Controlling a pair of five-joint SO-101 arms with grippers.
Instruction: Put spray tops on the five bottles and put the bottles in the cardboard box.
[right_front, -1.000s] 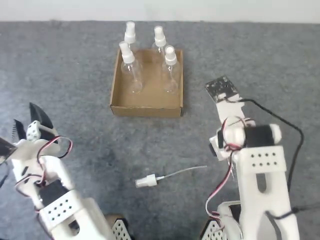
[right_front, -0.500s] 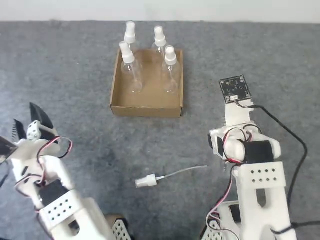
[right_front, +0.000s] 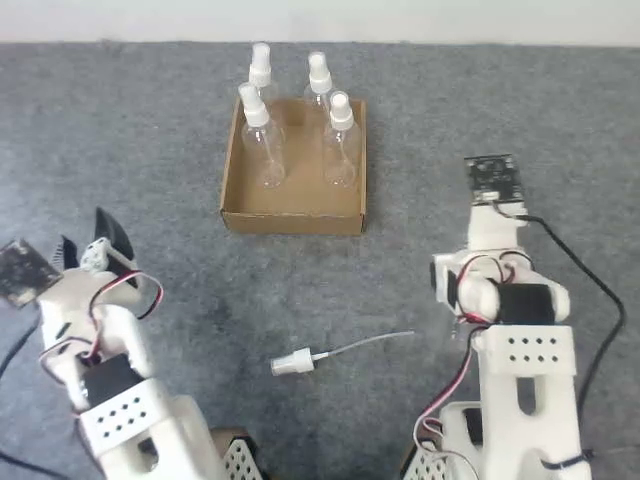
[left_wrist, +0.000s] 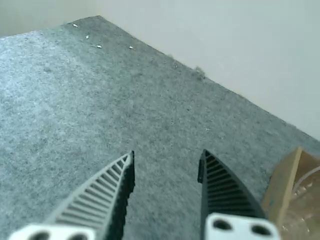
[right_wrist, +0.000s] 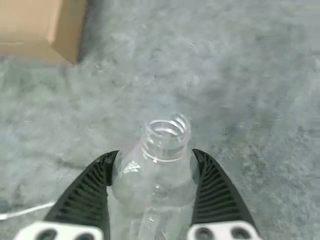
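At the left of the grey felt-covered bench, the left gripper hangs above bare felt with its black ribbed fingers apart and nothing between them. Toward the far middle, the shallow brown cardboard box holds four clear plastic bottles with white spray tops, standing upright in its rear half. Near the front, between the two arms, a loose white spray top with a long thin dip tube lies on its side, well apart from the box. At the right, the right gripper has its fingers clamped on the body of the uncapped clear plastic bottle, whose open neck points away from the wrist. The fifth bottle appears to be the only one left to fit. The risk lies in the join: the tube is slender and the neck narrow, so a slightly off-line approach could bend the tube or push the smooth, round bottle askew in its grip. Later, setting it in the box could topple the light bottles already standing there.
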